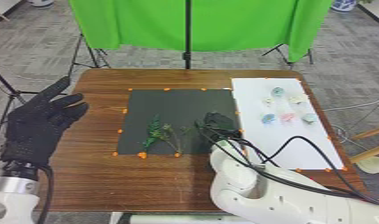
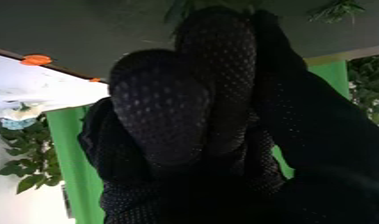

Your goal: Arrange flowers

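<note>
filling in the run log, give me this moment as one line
task: arrange flowers | right hand: over black mat, right of green stems | left hand: open, left of mat | pale blooms: on white sheet

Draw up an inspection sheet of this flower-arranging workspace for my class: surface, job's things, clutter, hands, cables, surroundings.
Surface: brown wooden table bearing a dark grey mat and, right of it, a white mat.
Job's things: green leafy stems on the dark mat; pastel flower heads on the white mat.
Clutter: small orange markers along the mats' edges.
Hands: black-gloved left hand open at the table's left edge; black-gloved right hand by the dark mat's right edge.
Cables: black cables looping over the white mat.
Surroundings: bright green backdrop, grey carpet.
</note>
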### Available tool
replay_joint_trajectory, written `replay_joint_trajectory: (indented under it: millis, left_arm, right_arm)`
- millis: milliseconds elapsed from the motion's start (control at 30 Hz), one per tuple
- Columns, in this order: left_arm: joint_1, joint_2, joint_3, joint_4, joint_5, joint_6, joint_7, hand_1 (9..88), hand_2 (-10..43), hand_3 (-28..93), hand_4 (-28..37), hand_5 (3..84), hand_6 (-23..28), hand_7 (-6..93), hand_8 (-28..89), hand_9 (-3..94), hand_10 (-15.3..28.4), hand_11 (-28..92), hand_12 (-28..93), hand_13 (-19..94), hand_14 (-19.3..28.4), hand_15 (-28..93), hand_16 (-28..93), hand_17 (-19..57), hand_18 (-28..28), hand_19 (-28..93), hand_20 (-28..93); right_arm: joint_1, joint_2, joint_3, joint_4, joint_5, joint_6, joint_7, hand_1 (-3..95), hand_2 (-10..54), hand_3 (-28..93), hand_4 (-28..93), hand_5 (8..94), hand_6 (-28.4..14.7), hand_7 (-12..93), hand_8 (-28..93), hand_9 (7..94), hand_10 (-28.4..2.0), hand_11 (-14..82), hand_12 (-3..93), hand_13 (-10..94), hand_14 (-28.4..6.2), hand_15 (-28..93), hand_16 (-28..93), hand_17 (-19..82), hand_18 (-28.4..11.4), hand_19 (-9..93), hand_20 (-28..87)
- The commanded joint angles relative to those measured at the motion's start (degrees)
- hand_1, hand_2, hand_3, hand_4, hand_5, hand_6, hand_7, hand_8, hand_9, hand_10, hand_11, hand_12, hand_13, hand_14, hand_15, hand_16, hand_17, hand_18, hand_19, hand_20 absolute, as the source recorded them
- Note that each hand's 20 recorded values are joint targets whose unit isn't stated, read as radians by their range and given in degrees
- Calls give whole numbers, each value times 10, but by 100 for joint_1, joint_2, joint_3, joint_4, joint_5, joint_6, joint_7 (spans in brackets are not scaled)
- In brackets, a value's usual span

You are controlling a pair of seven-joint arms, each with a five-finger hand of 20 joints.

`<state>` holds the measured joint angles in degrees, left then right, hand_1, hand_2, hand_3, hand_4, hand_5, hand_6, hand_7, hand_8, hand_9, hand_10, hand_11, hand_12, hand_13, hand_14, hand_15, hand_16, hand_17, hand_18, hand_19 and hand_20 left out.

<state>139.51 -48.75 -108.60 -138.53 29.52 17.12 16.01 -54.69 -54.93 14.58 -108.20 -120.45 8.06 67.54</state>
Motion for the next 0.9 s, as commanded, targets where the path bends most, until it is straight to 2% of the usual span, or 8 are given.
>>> replay_joint_trajectory:
  millis: [33,200,333,533,667,733,767,900]
  left_arm:
    - [217,-44,-45,-48,-1,87,69,229,73,796,-226,361,86,150,-104,352,218,340,123,265,284,619,-124,-56,249,607,257]
    - [193,-65,-31,-40,-1,61,65,229,73,797,-226,361,86,149,-103,352,218,341,123,265,284,620,-123,-56,249,607,257]
    - [250,-101,-99,-56,6,82,52,230,74,796,-226,361,86,150,-103,352,217,340,122,265,284,620,-123,-56,248,607,256]
    - [169,-96,-32,-31,12,62,10,231,75,794,-226,362,86,149,-103,351,219,340,123,265,284,619,-124,-56,249,608,256]
    - [234,-82,-47,-46,-5,82,80,230,75,796,-225,362,87,149,-103,352,219,340,122,265,284,620,-124,-56,249,608,256]
    - [216,-85,-56,-44,5,89,45,231,75,795,-225,362,87,148,-103,352,218,341,123,264,284,620,-124,-56,249,608,256]
    - [243,-77,-62,-52,-8,114,84,231,75,795,-225,363,87,148,-103,352,218,341,123,264,284,620,-124,-56,249,608,256]
    - [186,-84,-49,-39,10,73,34,231,76,794,-226,363,87,148,-103,351,218,342,122,265,284,619,-124,-56,248,608,256]
  right_arm:
    - [106,78,-19,-158,-97,112,-13,511,-95,689,-246,889,-21,201,98,937,-87,395,171,920,-57,576,200,568,-203,932,392]
    - [-39,183,102,-299,-129,143,-33,503,-95,685,-245,887,-22,201,97,937,-88,391,171,919,-59,574,202,567,-205,932,391]
    - [-207,169,263,-346,-106,-4,-130,496,-95,679,-243,885,-23,200,96,937,-90,388,171,916,-62,574,202,563,-207,932,391]
    - [-299,141,352,-321,-43,-124,-111,484,-95,675,-242,882,-26,197,93,937,-92,378,172,913,-62,574,202,561,-208,932,389]
    - [-217,241,350,-356,20,18,-92,466,-95,681,-240,878,-25,193,89,937,-93,374,174,911,-64,573,201,561,-208,932,388]
    - [-205,336,401,-415,129,44,-153,451,-95,692,-238,876,-26,189,82,937,-94,370,176,910,-66,574,201,561,-208,932,387]
    - [-201,367,443,-430,161,59,-172,439,-95,701,-236,872,-26,184,75,937,-96,366,177,908,-67,574,201,560,-209,932,387]
    - [-121,608,533,-483,188,287,-135,403,-91,722,-235,832,-25,161,28,936,-103,343,183,900,-72,575,198,553,-212,932,380]
